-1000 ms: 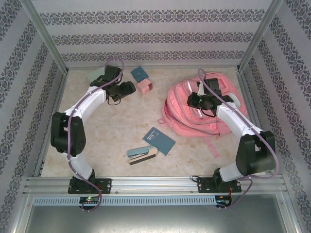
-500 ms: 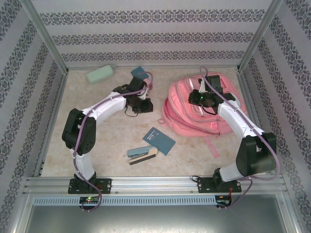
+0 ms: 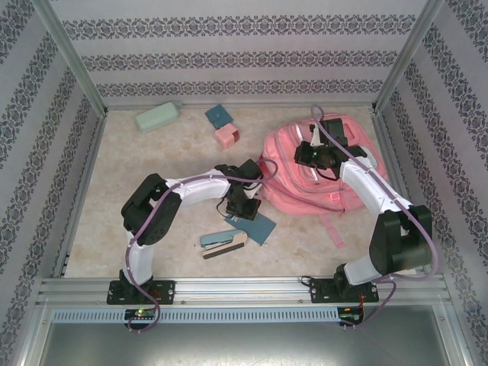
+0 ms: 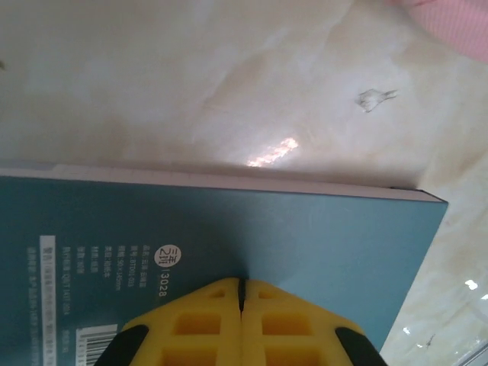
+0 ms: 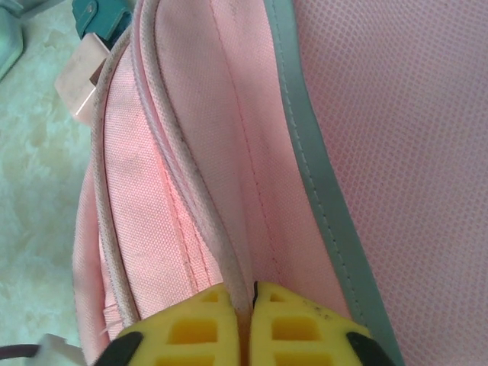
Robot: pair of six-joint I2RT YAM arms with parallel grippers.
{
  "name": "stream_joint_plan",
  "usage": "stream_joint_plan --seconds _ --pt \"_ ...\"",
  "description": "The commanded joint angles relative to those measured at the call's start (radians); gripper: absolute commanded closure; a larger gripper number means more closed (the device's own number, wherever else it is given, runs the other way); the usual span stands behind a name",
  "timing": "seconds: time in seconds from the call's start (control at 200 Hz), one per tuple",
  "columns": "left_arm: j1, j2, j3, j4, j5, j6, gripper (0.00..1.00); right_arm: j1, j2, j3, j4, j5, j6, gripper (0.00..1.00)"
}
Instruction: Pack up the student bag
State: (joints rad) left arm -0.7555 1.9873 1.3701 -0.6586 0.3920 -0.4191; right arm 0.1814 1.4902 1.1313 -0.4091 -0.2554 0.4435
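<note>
The student bag (image 3: 293, 191), a large pink backpack with pale trim, lies at the right of the table. My right gripper (image 3: 309, 157) sits on its top and is shut on a pale piped edge of the bag (image 5: 229, 152); the cord runs between the yellow fingertips of this gripper (image 5: 245, 291). A teal notebook (image 3: 259, 226) lies near the table's middle, just left of the bag. My left gripper (image 3: 245, 204) hangs over its far corner. In the left wrist view, this gripper (image 4: 242, 284) is shut with nothing between its tips, right above the notebook's cover (image 4: 305, 244).
A mint pencil case (image 3: 157, 117) lies at the back left. A small teal box (image 3: 219, 116) and a small pink box (image 3: 226, 137) sit behind the middle. A stapler (image 3: 223, 242) rests in front of the notebook. Patterned walls enclose the table.
My left arm has swung from the back left, past the small boxes, forward to the notebook at the middle. The right gripper has stayed on the bag.
</note>
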Motion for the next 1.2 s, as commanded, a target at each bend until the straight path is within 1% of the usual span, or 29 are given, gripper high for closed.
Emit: stream_joint_plan --seconds 0.0,0.035,0.075,0.18,0.245,0.385,0.465,0.57,0.714,0.774,0.864,0.924,0.984,1.094,1.194 --pt "0.012 0.052 -0.030 -0.054 -0.114 -0.017 1.00 0.007 -0.009 -0.021 0.015 0.029 0.001 0.75" --pt "0.020 0.055 -0.035 -0.057 -0.134 -0.027 1.00 0.009 -0.013 -0.023 0.015 0.034 0.001 0.66" --pt "0.036 0.053 -0.040 -0.062 -0.161 -0.043 1.00 0.010 -0.018 -0.026 0.013 0.038 0.002 0.62" --pt "0.097 0.031 -0.069 -0.061 -0.219 -0.092 1.00 0.019 -0.033 -0.031 0.013 0.045 0.006 0.60" --pt "0.154 0.019 -0.086 -0.063 -0.258 -0.130 1.00 0.032 -0.040 -0.029 0.008 0.057 0.008 0.58" --pt "0.284 -0.015 -0.117 -0.034 -0.268 -0.208 1.00 0.070 -0.054 -0.027 0.012 0.070 0.031 0.57" --pt "0.336 -0.025 -0.116 -0.011 -0.288 -0.229 1.00 0.109 -0.049 -0.022 0.019 0.071 0.049 0.56" --pt "0.386 -0.025 -0.085 0.015 -0.248 -0.233 1.00 0.177 -0.024 -0.016 0.038 0.079 0.104 0.56" --pt "0.408 -0.096 -0.055 0.033 -0.200 -0.236 0.99 0.301 0.044 0.012 0.080 0.084 0.183 0.54" --pt "0.417 -0.138 -0.052 0.027 -0.204 -0.229 0.92 0.360 0.082 0.028 0.110 0.089 0.205 0.54" --pt "0.449 -0.204 -0.077 0.030 -0.216 -0.212 0.76 0.435 0.158 0.063 0.134 0.103 0.238 0.53" --pt "0.486 -0.237 -0.116 0.045 -0.208 -0.196 0.71 0.473 0.214 0.093 0.136 0.110 0.262 0.53" --pt "0.532 -0.252 -0.156 0.052 -0.192 -0.180 0.71 0.500 0.263 0.113 0.139 0.118 0.292 0.53" --pt "0.608 -0.255 -0.230 0.094 -0.111 -0.142 0.72 0.531 0.331 0.128 0.151 0.127 0.331 0.53" --pt "0.624 -0.239 -0.268 0.148 -0.057 -0.135 0.74 0.544 0.372 0.117 0.173 0.133 0.369 0.54"
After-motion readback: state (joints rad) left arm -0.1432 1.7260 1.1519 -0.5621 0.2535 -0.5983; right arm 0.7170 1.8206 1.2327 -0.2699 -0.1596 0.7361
